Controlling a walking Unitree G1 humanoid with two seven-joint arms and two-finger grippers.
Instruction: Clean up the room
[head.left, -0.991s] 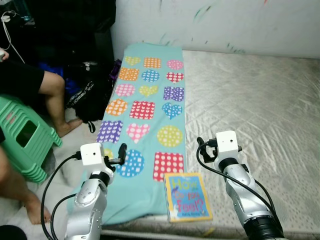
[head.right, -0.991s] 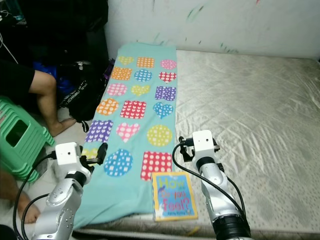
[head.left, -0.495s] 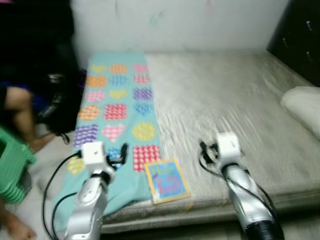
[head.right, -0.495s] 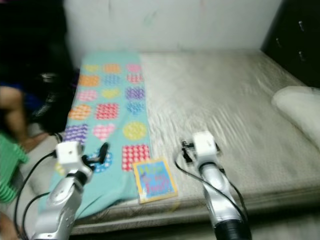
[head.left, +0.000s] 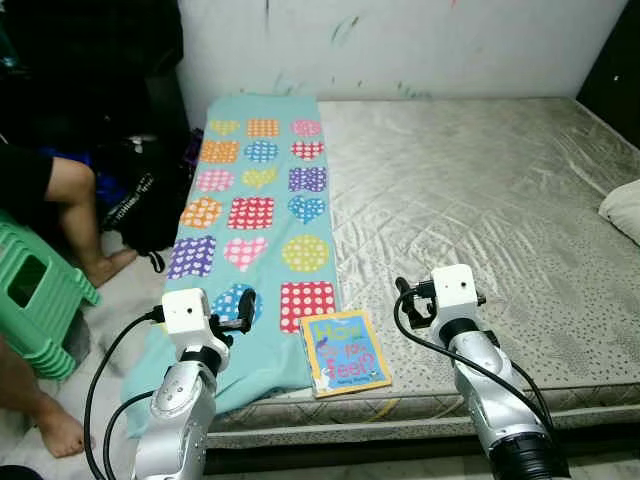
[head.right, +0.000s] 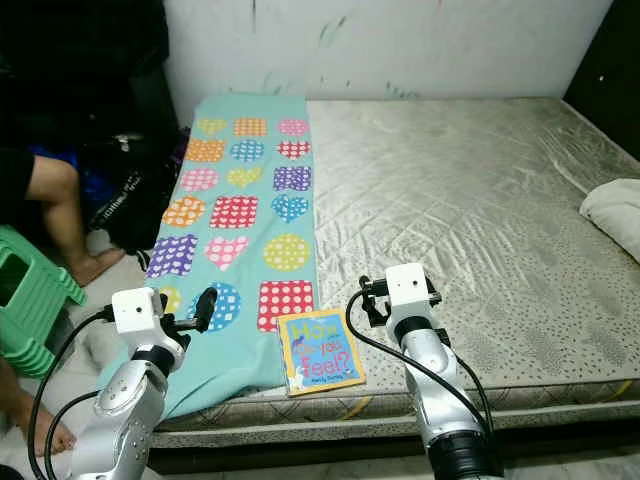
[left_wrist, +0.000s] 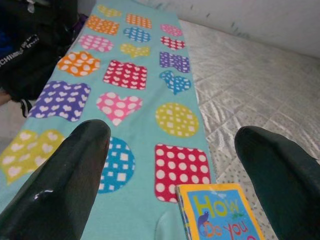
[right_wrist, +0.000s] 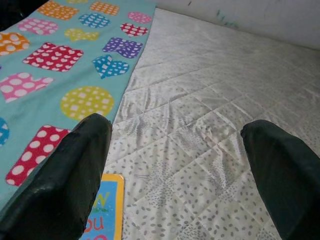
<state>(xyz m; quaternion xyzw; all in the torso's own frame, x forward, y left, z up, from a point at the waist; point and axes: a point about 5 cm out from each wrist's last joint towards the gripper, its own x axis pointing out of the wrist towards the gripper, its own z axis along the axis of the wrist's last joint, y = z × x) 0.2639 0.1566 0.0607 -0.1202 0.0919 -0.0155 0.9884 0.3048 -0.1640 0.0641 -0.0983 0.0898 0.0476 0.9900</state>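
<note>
With both pincers released, left pincer (head.left: 243, 310) over the blanket (head.left: 250, 215) and right pincer (head.left: 403, 298) over the bed (head.left: 480, 200), watch the book (head.left: 346, 352) at the mattress edge: you could nudge it onto the floor.

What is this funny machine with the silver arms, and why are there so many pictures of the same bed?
It is a robot that tidies rooms. Two pictures come from cameras in its head, looking down at a bed. The other two come from cameras on its wrists, so you see the black fingers up close. Its left claw and right claw are both open and hold nothing. On the bed lies a blue blanket with dotted hearts and circles, and a picture book near the edge. A person's leg and a green stool are beside the bed.
</note>
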